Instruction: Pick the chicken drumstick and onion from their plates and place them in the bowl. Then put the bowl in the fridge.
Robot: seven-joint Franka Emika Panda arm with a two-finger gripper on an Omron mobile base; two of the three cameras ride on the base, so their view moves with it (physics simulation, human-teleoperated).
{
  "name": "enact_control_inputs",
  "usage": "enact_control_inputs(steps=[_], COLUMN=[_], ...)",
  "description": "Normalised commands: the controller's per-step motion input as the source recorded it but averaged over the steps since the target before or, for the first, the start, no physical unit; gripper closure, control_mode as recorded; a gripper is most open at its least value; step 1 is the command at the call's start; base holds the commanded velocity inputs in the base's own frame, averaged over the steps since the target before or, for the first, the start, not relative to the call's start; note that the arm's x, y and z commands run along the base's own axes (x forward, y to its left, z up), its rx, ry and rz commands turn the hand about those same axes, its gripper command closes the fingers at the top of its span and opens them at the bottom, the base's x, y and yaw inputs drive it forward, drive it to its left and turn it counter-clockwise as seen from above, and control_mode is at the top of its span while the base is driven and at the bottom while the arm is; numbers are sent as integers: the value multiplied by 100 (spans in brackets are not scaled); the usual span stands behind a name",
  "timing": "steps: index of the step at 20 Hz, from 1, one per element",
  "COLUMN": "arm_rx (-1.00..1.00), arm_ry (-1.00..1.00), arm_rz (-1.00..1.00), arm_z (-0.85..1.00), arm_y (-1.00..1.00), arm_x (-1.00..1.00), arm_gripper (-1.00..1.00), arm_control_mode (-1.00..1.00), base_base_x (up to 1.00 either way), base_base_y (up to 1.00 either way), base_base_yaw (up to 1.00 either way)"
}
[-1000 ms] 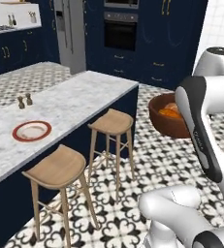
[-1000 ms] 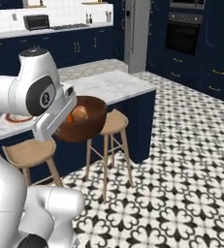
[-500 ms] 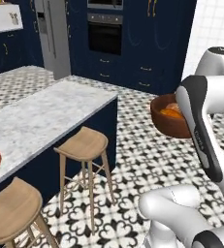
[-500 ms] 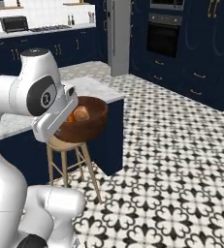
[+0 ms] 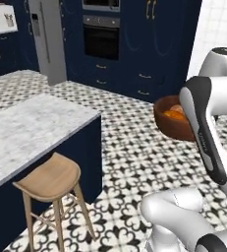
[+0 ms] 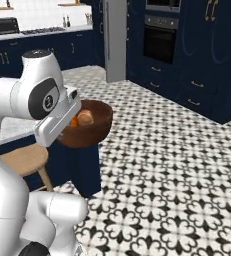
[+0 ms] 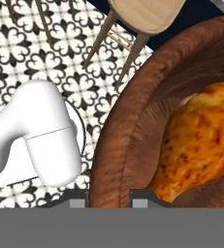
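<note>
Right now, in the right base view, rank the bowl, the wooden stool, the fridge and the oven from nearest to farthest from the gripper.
1. bowl: clamped at its rim by the gripper, carried over the floor.
2. wooden stool: just below and left, by the island.
3. oven: across the floor, right of the fridge.
4. fridge: left of the oven, slightly farther back.

A home kitchen: built-in oven [image 5: 100,43], fridge [image 5: 47,39], marble island [image 5: 31,130].

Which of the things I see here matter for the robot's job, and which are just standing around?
Part of the job:
- deep dark brown wooden bowl
- orange-brown roasted chicken drumstick
- tall grey stainless fridge

Just standing around:
- round wooden stool
- black built-in oven
- marble-topped island counter
</note>
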Motion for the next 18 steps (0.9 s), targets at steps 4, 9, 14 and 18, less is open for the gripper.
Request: enact_control_inputs(steps=[4, 9, 14, 18], arm_rx=[0, 0, 0, 0], arm_ry=[0, 0, 0, 0], arm_rz=[0, 0, 0, 0], arm_z=[0, 0, 0, 0], arm_y=[0, 0, 0, 0], arm_x=[0, 0, 0, 0], arm_gripper=[100, 100, 100, 100], arm_control_mode=[100, 100, 100, 100], base_base_x=[79, 65, 29, 13], base_base_y=[-69, -71, -94, -100], base_base_yaw=[56, 65, 53, 47])
